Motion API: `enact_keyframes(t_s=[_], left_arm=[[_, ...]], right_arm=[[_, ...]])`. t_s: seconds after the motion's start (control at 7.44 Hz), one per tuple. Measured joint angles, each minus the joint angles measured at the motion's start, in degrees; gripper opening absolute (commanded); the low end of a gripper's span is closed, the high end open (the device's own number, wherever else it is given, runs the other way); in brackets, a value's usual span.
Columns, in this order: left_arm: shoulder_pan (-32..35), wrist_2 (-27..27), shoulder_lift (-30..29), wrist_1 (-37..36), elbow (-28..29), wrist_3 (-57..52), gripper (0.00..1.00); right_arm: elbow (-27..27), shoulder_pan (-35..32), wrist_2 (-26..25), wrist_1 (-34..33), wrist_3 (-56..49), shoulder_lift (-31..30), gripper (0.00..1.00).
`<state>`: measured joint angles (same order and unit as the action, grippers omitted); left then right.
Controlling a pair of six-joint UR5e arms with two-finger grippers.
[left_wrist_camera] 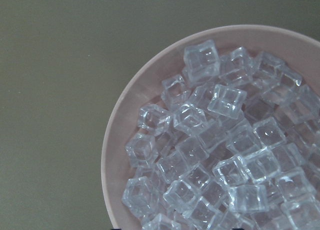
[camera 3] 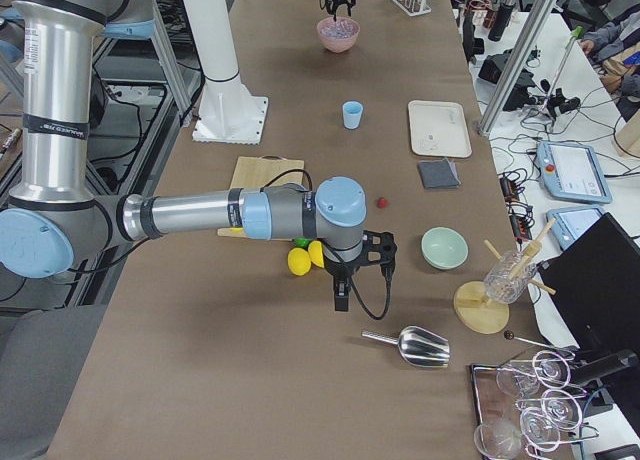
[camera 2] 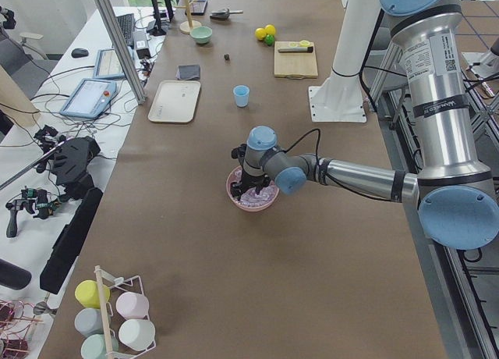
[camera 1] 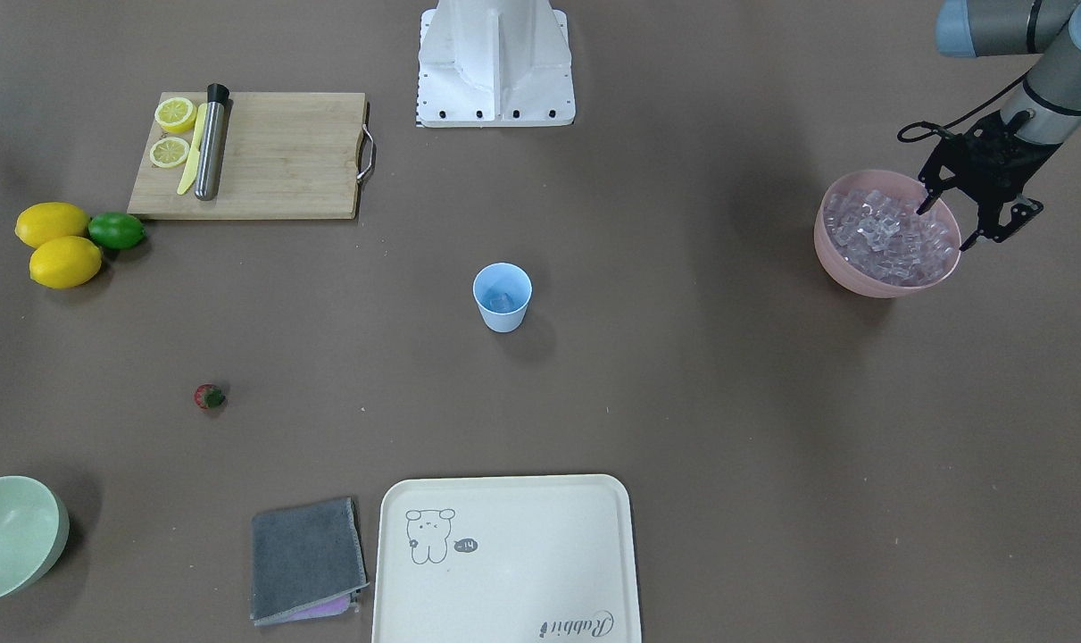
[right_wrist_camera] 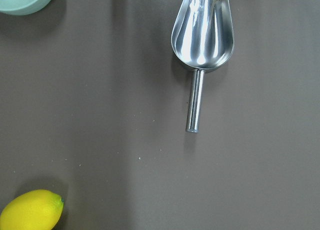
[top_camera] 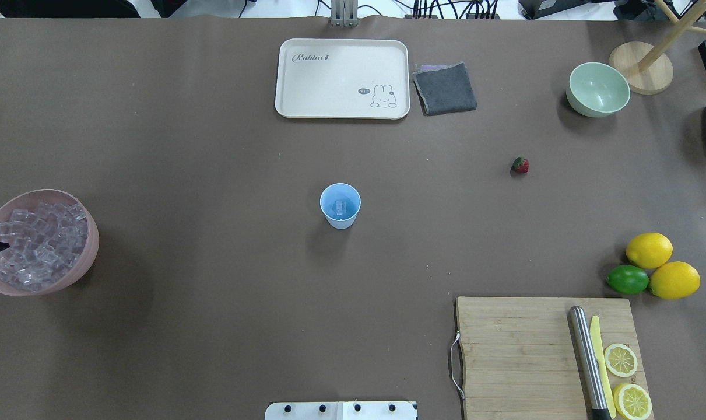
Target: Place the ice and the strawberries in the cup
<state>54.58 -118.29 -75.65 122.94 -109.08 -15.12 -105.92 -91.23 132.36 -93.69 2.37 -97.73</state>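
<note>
The light blue cup (camera 1: 503, 299) stands upright at the table's middle, with one clear cube in it in the overhead view (top_camera: 340, 206). Many ice cubes (left_wrist_camera: 225, 155) fill a pink bowl (camera 1: 861, 277) at the table's left end. My left gripper (camera 1: 945, 229) is open at the bowl's rim, with one finger over the ice and the other outside the rim. The tiny red strawberry (top_camera: 520, 165) lies alone on the table. My right gripper (camera 3: 340, 302) shows only in the exterior right view, near the lemons, and it is wide open.
A metal scoop (right_wrist_camera: 202, 35) lies under the right wrist. Two lemons (top_camera: 649, 249) and a lime (top_camera: 627, 279) sit beside a cutting board (top_camera: 516, 350) that carries lemon slices and a muddler. A cream tray (top_camera: 341, 79), a grey cloth (top_camera: 445, 88) and a pale green bowl (top_camera: 597, 88) stand at the far side.
</note>
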Motion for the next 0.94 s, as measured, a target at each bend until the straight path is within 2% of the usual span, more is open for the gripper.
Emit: enact_keyframes(t_s=[0.27,0.54,0.94], left_arm=[[-0.68,-1.09,-0.11,-0.04,-0.2,3.16,0.82],[-1.2,-3.18,-0.51,0.17,-0.2,8.17,0.79],[-3.14,-3.36,-0.71,0.33,0.17,11.11,0.74]], right_arm=[[0.0,0.0,0.0,0.0,0.0,0.0,1.0],[0.01,0.0,0.0,0.0,0.0,0.0,1.0],[0.01,0.0,0.0,0.0,0.0,0.01,1.0]])
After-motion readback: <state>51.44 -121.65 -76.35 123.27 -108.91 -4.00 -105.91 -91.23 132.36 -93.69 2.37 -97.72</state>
